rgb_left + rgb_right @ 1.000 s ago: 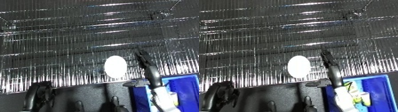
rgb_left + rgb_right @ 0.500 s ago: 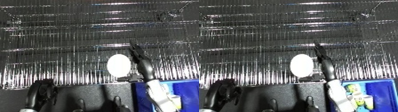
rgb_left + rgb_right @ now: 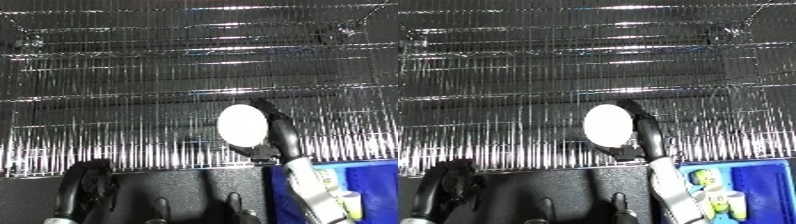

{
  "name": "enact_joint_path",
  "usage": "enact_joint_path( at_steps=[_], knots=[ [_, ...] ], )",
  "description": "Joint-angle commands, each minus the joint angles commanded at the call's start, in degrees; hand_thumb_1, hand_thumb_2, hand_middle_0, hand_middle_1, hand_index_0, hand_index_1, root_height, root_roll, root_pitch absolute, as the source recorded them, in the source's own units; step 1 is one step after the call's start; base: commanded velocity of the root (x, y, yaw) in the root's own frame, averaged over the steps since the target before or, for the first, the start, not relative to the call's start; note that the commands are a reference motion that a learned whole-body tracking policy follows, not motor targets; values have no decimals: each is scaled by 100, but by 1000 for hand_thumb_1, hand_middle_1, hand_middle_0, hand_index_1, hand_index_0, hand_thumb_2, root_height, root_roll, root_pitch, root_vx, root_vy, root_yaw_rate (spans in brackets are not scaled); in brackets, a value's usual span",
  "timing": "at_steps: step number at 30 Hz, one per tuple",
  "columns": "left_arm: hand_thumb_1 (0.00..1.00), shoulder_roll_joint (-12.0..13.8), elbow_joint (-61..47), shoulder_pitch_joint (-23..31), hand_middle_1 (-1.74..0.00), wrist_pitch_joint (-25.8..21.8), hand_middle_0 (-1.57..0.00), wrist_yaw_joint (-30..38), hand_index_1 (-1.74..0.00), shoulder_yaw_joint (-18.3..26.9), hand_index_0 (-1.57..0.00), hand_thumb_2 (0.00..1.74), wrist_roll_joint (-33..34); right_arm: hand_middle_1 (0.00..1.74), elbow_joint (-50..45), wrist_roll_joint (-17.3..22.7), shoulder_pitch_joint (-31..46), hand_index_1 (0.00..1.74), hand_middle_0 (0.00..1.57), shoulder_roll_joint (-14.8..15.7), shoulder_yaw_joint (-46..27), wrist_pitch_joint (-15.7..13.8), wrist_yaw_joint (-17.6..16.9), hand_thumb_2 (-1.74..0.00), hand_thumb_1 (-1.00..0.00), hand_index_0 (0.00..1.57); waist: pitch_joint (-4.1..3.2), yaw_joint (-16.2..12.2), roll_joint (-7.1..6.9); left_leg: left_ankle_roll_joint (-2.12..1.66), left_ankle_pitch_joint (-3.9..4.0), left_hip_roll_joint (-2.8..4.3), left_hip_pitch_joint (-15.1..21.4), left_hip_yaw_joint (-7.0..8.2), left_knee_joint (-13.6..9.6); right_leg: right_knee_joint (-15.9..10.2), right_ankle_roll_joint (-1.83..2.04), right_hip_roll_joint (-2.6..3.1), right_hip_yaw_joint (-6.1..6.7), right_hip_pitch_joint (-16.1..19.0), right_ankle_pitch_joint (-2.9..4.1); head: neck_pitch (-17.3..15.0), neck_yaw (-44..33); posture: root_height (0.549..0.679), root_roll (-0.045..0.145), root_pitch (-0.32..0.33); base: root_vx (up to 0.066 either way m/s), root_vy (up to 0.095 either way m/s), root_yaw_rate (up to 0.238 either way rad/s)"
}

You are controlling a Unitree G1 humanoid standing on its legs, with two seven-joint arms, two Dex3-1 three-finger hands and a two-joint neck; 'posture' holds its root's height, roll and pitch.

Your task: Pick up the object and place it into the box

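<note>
A white oval object [image 3: 242, 125] is up in front of the wire shelving. My right hand [image 3: 282, 136] is shut on it, with black fingers curling along its right side and the thumb under its lower edge. The right forearm runs down to the lower right, over the left edge of the blue bin [image 3: 758, 167]. My left hand [image 3: 84, 186] hangs low at the lower left, over the dark surface and apart from the object. I cannot tell how its fingers stand.
Shiny wire shelving [image 3: 178, 75] fills the upper and middle view behind the object. The bin holds a green and white toy [image 3: 704, 179] and small pale cups [image 3: 725, 204]. A dark surface [image 3: 187, 190] with upright pegs lies along the bottom.
The white object sits slightly higher and further right in the view than one second ago, and my right hand has closed in around it. The left hand has also shifted right in the view, so the camera may have moved.
</note>
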Motion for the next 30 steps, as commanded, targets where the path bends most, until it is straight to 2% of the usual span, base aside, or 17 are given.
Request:
enact_joint_path(
  at_steps=[10,18,25,30],
  knots=[
    [1000,96,-46,106,-1740,-43,-1570,-87,-1740,83,-1570,1740,20,1131,-440,-111,101,1131,1020,-129,-249,-204,-420,-1131,-650,1020,0,-55,-63,5,61,29,274,-31,-239,-251,25,51,-23,257,63,152,41,635,46,28,-27,-41,-42],
    [1000,137,-65,364,-1740,-146,-1570,-288,-1740,289,-1570,1740,143,1131,-1213,-350,629,1131,1020,-340,-737,-367,-698,-1131,-650,1020,0,-251,-165,28,26,115,577,-40,-355,-506,45,143,63,554,100,219,79,640,45,5,-26,-56,-172],
    [1000,143,-56,463,-1740,-122,-1570,-509,-1740,518,-1570,1740,293,1131,-1584,-265,1030,1131,1020,-463,-1192,-517,-798,-1131,-650,1020,0,-454,-229,11,15,203,828,71,-463,-767,64,242,180,807,163,368,352,645,43,-12,-47,-64,-225],
    [1000,147,-25,429,-1740,-87,-1570,-618,-1740,602,-1570,1740,381,1131,-1719,-291,1204,1131,1020,-451,-1409,-599,-1004,-1131,-650,1020,0,-612,-240,-21,44,282,1060,210,-632,-1050,89,281,261,1026,252,544,674,650,44,-23,-56,-50,-247]
  ],
)
